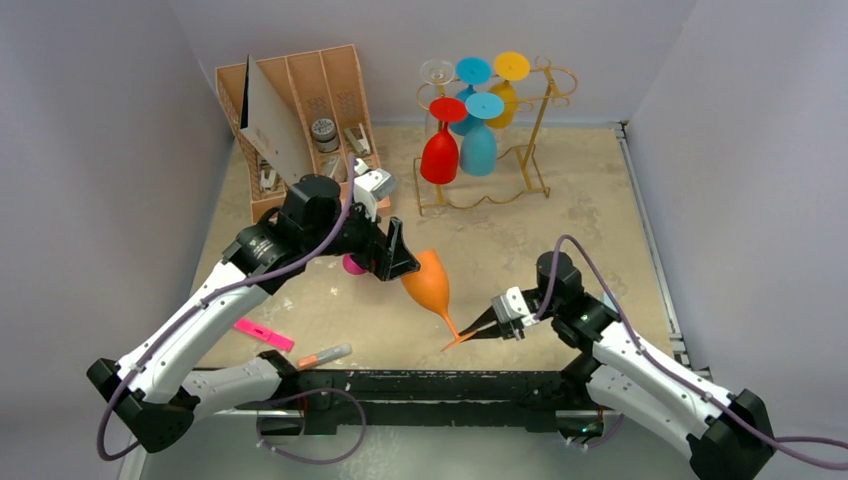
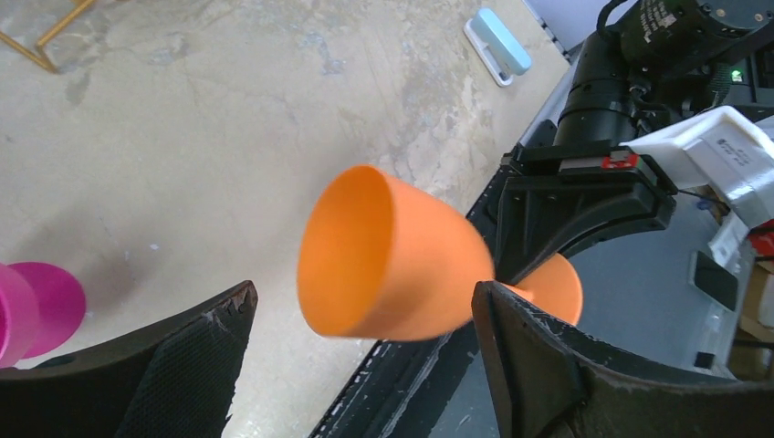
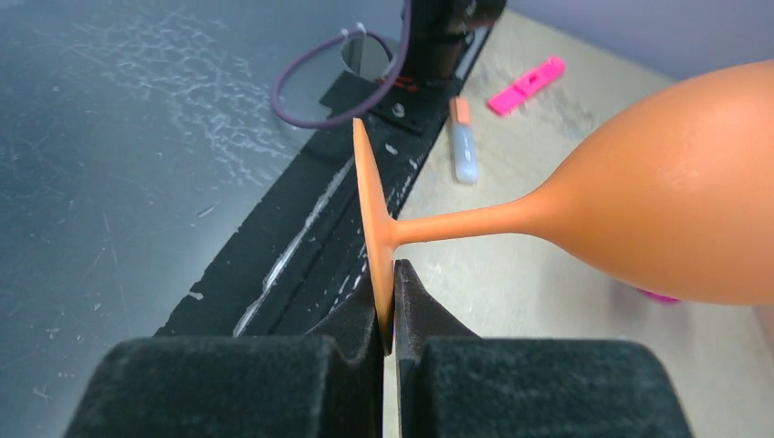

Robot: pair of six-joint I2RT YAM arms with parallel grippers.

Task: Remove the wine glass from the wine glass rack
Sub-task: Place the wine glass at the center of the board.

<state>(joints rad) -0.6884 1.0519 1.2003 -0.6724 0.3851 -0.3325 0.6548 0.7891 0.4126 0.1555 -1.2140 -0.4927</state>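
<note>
The table stretches away ahead of both grippers. At its far side, well beyond the left gripper, stands the organiser. The rack stands well beyond the right gripper. Red, blue, yellow and clear glasses hang on it upside down.

The orange glass is off the rack. It is held sideways in the air between the two grippers, well apart from the rack. The right gripper's fingers are pressed together on the rim of its foot, pinching it edge-on. The stem and bowl run out from there toward the left gripper. The left gripper is spread wide, one finger on each side of the bowl's open end, not closed on it. I cannot tell whether either finger touches the bowl.

A pink cup sits just beside the left gripper, on its outer side. A pink marker and an orange-capped tube lie nearer the bases, behind the left gripper.

The removal itself looks done for this glass. What seems left is to settle it: either the left gripper closes on the bowl and takes it, or the right gripper sets it on the table. The grip on the thin foot looks slight, so the glass could swing or slip.
</note>
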